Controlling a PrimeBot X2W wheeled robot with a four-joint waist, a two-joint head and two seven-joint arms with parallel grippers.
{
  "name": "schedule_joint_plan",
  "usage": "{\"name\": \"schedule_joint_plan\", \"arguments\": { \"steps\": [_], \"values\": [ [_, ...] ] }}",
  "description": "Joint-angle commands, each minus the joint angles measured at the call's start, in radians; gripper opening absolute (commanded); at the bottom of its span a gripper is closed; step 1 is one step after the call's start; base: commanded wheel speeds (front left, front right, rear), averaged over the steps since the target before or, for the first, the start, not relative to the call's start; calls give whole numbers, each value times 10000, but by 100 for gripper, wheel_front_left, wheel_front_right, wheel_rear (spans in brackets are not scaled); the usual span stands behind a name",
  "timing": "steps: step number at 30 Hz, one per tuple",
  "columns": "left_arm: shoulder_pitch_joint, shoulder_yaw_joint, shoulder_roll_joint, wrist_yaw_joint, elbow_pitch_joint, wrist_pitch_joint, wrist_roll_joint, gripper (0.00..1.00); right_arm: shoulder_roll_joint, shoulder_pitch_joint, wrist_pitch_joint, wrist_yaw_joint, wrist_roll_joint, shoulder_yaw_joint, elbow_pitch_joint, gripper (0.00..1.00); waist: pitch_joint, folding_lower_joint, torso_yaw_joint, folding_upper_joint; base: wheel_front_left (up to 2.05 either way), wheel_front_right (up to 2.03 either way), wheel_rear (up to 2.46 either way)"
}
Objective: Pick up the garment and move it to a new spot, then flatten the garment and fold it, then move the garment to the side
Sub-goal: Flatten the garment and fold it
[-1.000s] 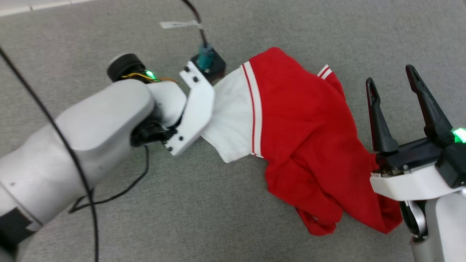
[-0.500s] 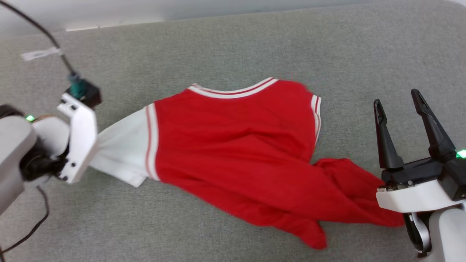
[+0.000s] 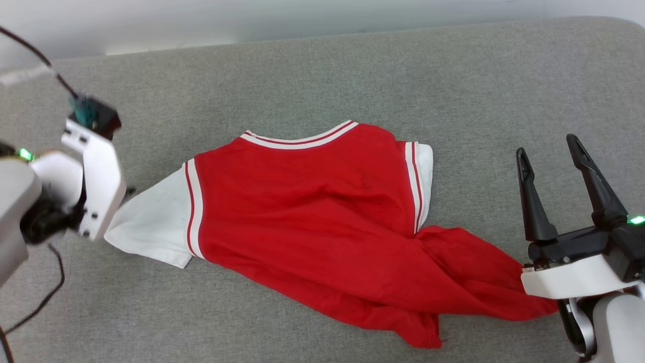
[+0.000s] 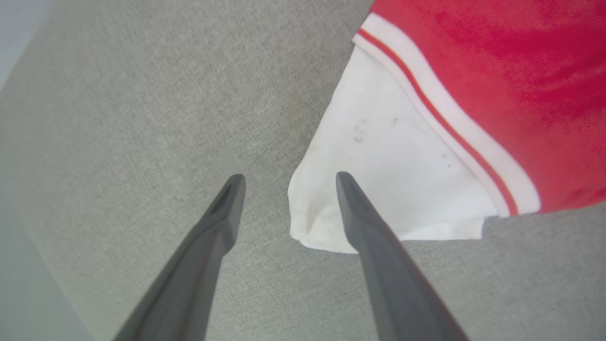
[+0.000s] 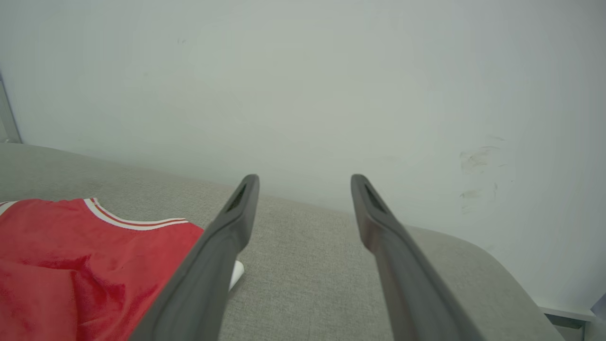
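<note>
Garment: the red jersey-style T-shirt with short white sleeves and red-and-white striped trim [image 3: 302, 212] lies spread out, plain red side up, collar toward the far edge.
Hem: bunched in folds, trailing to the lower right and running under the right arm's white wrist housing.
Surface: a grey woven fabric pad [image 3: 453, 91] under the whole garment.
Right gripper [image 3: 546, 144]: two long dark fingers spread apart, pointing up, nothing between them.
Left wrist: a white angular bracket [image 3: 98, 189] just beside the left sleeve's tip; contact unclear.

Head view looks down; both wrist views, closer, catch the garment [image 3: 302, 212].
</note>
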Motion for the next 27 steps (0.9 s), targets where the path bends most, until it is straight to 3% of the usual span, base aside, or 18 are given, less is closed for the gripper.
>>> {"name": "schedule_joint_plan", "arguments": {
  "steps": [1,5,9,10,24,27],
  "values": [
    [-253,116,-109,-28,-141,-100,45,100,33,92,-22,-7,3,-20,-16,100,-62,0,-27,0,0,0,0],
    [-949,412,-407,62,-629,-361,249,100,86,148,-22,-7,-25,0,-77,100,-130,0,-109,0,0,0,0],
    [-1487,541,-1048,-6,-933,-258,230,100,116,76,-22,-7,-56,45,-174,100,15,0,-212,0,0,0,0],
    [-1910,543,-1633,-104,-1075,104,46,100,165,-84,-20,-7,-136,132,-321,100,278,0,-354,0,0,0,0],
    [-3121,-162,-3699,-400,-1478,2430,492,100,349,-871,-22,-7,-227,348,-569,100,1766,0,-1268,0,0,0,0],
    [-2793,-222,-3820,-405,-1621,2964,792,100,446,-977,-22,-7,-211,389,-592,100,2033,0,-1494,0,0,0,0]
  ]
}}
